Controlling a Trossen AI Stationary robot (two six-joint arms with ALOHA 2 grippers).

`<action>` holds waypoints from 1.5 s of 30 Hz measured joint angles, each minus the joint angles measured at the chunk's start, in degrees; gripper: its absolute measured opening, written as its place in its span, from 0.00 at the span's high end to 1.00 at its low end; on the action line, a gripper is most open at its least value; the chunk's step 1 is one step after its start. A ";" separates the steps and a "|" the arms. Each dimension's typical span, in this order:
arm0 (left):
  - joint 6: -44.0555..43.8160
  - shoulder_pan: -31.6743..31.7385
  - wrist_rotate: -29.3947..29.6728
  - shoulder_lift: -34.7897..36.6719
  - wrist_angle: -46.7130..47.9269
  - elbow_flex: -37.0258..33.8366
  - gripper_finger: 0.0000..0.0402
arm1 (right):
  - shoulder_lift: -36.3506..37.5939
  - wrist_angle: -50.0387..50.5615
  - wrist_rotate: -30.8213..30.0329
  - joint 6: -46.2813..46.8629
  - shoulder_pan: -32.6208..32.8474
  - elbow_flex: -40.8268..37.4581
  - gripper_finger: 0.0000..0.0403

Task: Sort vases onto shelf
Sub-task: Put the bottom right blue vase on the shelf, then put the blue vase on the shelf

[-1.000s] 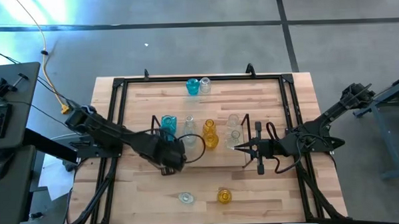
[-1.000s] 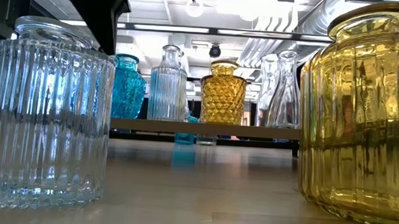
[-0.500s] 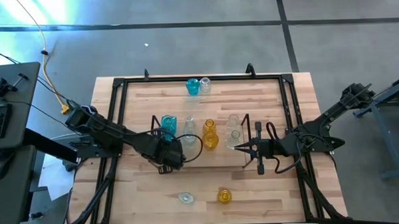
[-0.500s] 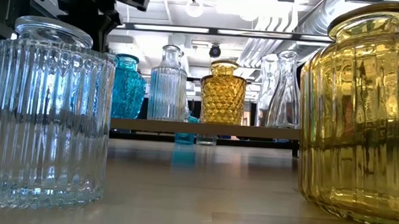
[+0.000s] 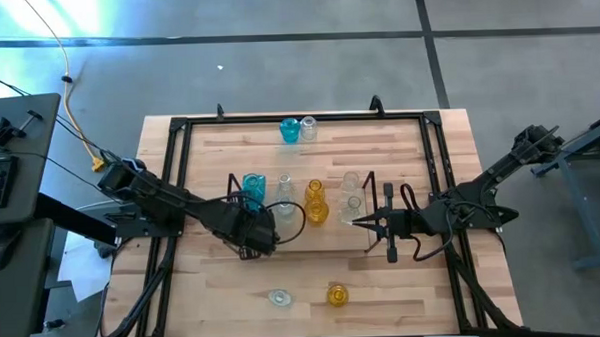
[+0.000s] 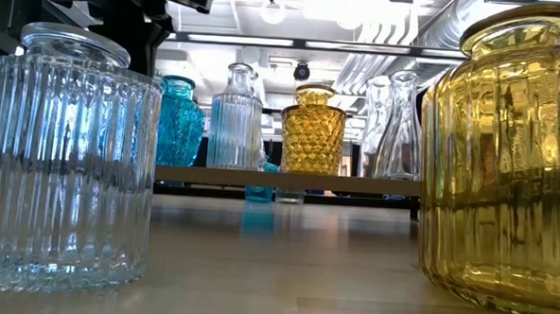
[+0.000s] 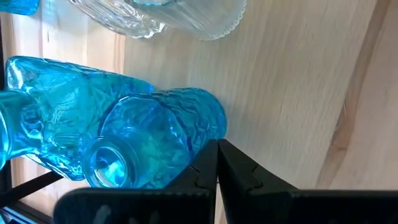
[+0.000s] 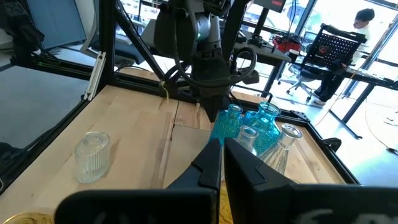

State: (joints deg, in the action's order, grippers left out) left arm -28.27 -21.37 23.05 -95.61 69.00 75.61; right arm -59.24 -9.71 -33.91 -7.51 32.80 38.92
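Vases ranged on the shelf (image 5: 366,186) at frame centre

The left gripper (image 5: 250,233) is seen clenched empty, just below a blue vase (image 5: 254,186); the right gripper (image 5: 360,222) is likewise closed beside a clear vase (image 5: 353,201).

The left arm reaches in from the left, its end effector (image 5: 254,230) pointing down, fingers (image 7: 239,177) pressed together. The right arm extends from the right, its end effector (image 5: 360,222) level, fingers (image 8: 208,165) closed, pointing toward the left one.
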 joint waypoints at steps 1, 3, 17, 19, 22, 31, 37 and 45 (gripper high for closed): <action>0.19 0.00 -0.03 0.00 -0.18 0.00 1.00 | 0.00 0.02 0.00 0.00 -0.02 0.00 1.00; 1.64 0.00 -0.89 0.00 -0.94 0.21 1.00 | 0.00 0.02 0.00 0.00 0.00 0.00 1.00; 19.83 -0.22 -17.31 8.34 -20.45 2.14 1.00 | 0.00 0.39 -0.04 -0.13 -0.02 0.00 1.00; 22.03 0.97 -17.71 10.66 -22.49 2.20 1.00 | 0.00 0.41 -0.04 -0.18 -0.02 0.00 1.00; 24.06 4.55 -17.32 14.08 -23.14 2.21 1.00 | 0.00 0.17 -0.04 -0.55 -0.29 0.00 1.00; 32.58 26.73 -18.35 16.84 -24.63 2.21 1.00 | 0.00 -1.05 -0.15 -3.70 -4.84 0.00 1.00; 37.39 42.12 -20.93 12.23 -27.09 2.21 1.00 | 0.00 -1.31 -0.20 -9.32 -10.05 0.02 1.00; 45.79 52.85 -21.98 2.80 -35.41 2.65 0.96 | 0.02 -1.20 -0.24 -12.16 -16.62 1.18 1.00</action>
State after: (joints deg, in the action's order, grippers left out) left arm 17.52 31.48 1.07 -92.81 33.59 78.27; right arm -59.22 -10.91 -34.15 -19.67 16.18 40.10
